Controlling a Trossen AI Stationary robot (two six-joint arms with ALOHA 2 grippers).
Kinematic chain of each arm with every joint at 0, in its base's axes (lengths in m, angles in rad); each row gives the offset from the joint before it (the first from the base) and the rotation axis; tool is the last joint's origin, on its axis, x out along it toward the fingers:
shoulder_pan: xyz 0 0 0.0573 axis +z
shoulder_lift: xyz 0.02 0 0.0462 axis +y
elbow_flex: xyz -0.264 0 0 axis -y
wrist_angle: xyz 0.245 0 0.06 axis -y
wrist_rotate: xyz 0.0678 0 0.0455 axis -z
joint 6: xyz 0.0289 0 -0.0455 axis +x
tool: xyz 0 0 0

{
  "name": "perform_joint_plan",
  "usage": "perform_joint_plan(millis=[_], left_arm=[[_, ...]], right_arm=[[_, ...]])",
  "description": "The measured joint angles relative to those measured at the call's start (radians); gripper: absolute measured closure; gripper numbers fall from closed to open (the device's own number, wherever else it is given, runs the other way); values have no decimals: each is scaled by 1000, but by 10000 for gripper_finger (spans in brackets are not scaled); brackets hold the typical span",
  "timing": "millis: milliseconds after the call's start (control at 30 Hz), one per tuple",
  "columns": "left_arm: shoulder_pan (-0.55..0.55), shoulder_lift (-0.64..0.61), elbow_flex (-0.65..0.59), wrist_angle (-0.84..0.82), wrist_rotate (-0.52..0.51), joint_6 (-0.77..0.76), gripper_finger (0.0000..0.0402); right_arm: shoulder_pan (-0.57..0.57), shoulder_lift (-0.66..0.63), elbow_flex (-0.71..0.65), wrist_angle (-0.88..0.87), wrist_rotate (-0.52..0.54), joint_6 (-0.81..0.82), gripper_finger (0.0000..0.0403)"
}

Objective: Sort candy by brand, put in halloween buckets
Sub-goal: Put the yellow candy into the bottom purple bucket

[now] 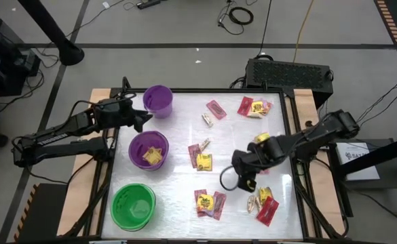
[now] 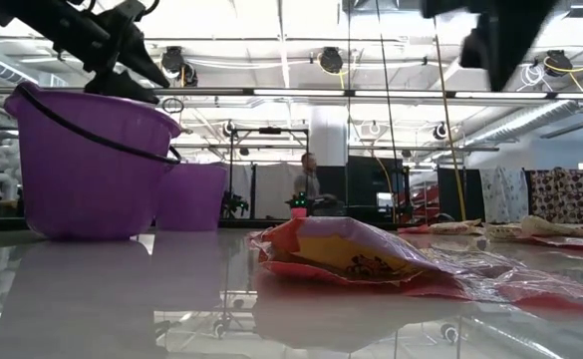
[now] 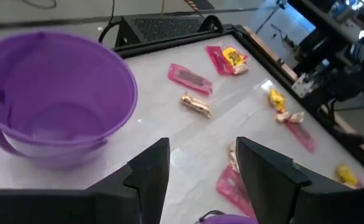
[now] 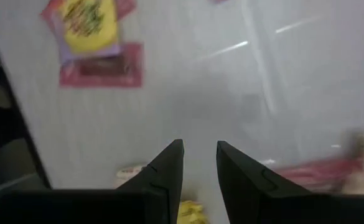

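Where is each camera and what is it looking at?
High view: above, looking down; both arms and three buckets.
Low view: at tabletop height; wider purple bucket, arms overhead.
Left wrist view: past the left end effector, open, at the small purple bucket.
Right wrist view: right end effector over candy.
Shared: small purple bucket, also in the high view.

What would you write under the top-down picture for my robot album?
Left hand hovers open between two purple buckets; right hand hangs empty above scattered candy.

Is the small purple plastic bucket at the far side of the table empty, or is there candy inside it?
Empty. The left wrist view looks into the small purple plastic bucket and shows only its bare bottom.
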Motion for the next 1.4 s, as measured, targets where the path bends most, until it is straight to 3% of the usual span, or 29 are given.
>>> perform_joint_plan(millis=[200,533,733,1067,1400], left_arm=[[-6,0,0,-5,8,-114,210],[-63,6,0,-4,-38,-127,210],[-73,32,0,-5,-70,-58,210],[-73,63,0,-14,-22,-2,210],[-73,66,0,-13,-2,8,210]], right_arm=[[56,-11,-101,17,-53,95,314],[150,-10,-287,15,-303,365,314],[160,-10,-358,26,-291,442,314],[159,-10,-403,93,-229,487,314],[159,-10,-440,182,-233,505,314]])
